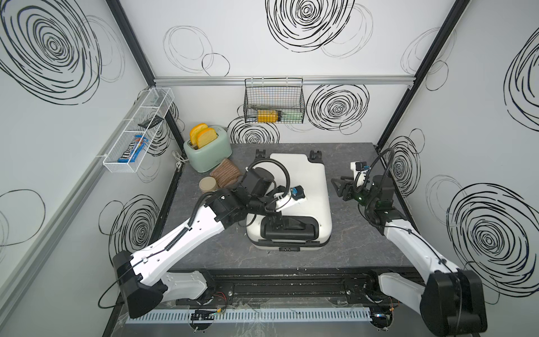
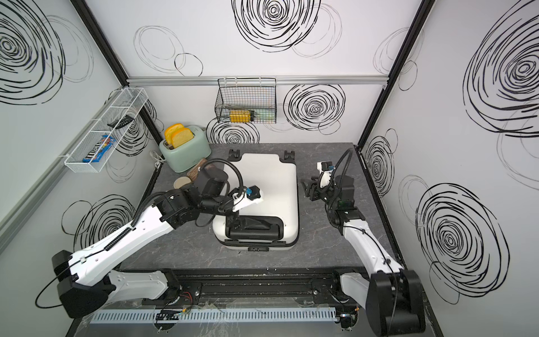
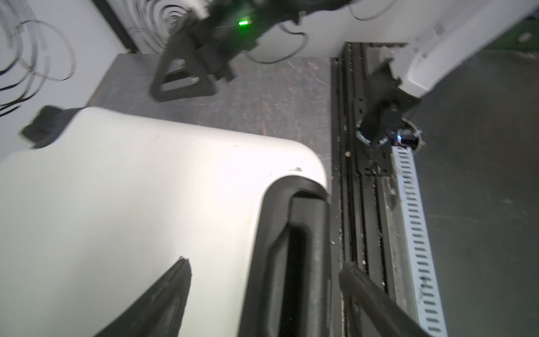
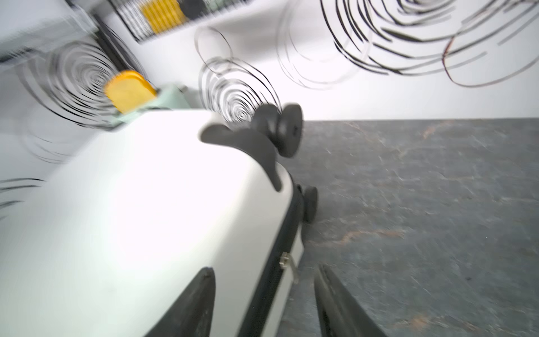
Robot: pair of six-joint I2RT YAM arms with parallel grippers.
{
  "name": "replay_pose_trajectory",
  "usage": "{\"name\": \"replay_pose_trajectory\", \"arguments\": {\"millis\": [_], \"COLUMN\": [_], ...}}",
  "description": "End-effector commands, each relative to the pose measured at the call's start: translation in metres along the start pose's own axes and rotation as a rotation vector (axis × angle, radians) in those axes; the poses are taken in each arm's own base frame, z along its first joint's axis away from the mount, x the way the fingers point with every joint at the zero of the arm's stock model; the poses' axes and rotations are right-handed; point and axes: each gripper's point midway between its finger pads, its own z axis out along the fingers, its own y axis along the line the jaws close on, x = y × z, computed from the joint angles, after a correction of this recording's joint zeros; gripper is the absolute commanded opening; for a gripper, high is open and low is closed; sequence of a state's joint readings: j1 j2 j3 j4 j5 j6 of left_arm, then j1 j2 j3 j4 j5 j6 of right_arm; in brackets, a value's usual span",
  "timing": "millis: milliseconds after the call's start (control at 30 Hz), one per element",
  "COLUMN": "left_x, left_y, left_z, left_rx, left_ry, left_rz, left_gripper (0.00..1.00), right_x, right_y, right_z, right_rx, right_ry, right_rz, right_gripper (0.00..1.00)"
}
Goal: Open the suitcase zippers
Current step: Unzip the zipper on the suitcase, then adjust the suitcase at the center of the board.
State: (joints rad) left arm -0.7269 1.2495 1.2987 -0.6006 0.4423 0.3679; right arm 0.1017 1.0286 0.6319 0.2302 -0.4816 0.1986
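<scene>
The white suitcase (image 1: 303,186) (image 2: 271,181) lies flat in the middle of the table, wheels at the far end and black handle (image 1: 288,230) at the near end. My left gripper (image 1: 275,223) (image 3: 265,262) hangs open over that handle (image 3: 303,233), one finger on each side and neither touching it. My right gripper (image 1: 339,186) (image 4: 264,268) is open at the suitcase's right side. Its fingers point toward the black zipper band (image 4: 290,221), and a small silver zipper pull (image 4: 287,265) hangs beyond their tips, not gripped. Both wrist views are blurred.
A mint toaster (image 1: 208,148) holding toast, a brown striped cloth (image 1: 226,176) and a tan round lid (image 1: 208,184) sit at the far left of the table. A wire basket (image 1: 274,102) hangs on the back wall and a white wire shelf (image 1: 137,131) on the left wall.
</scene>
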Motion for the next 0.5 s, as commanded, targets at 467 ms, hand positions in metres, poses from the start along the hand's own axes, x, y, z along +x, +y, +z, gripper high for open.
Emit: {"name": "replay_pose_trajectory", "arguments": {"millis": [467], "left_x": [0.075], "left_y": [0.174], "left_z": [-0.057], "left_rx": [-0.484], "left_ry": [-0.029], "left_rz": [-0.803], "left_gripper": [0.94], "right_x": [0.062], "right_y": [0.101], "right_z": [-0.056], "right_rx": [-0.174], "right_ry": [0.345], "right_rz": [0.294], "right_gripper": [0.75]}}
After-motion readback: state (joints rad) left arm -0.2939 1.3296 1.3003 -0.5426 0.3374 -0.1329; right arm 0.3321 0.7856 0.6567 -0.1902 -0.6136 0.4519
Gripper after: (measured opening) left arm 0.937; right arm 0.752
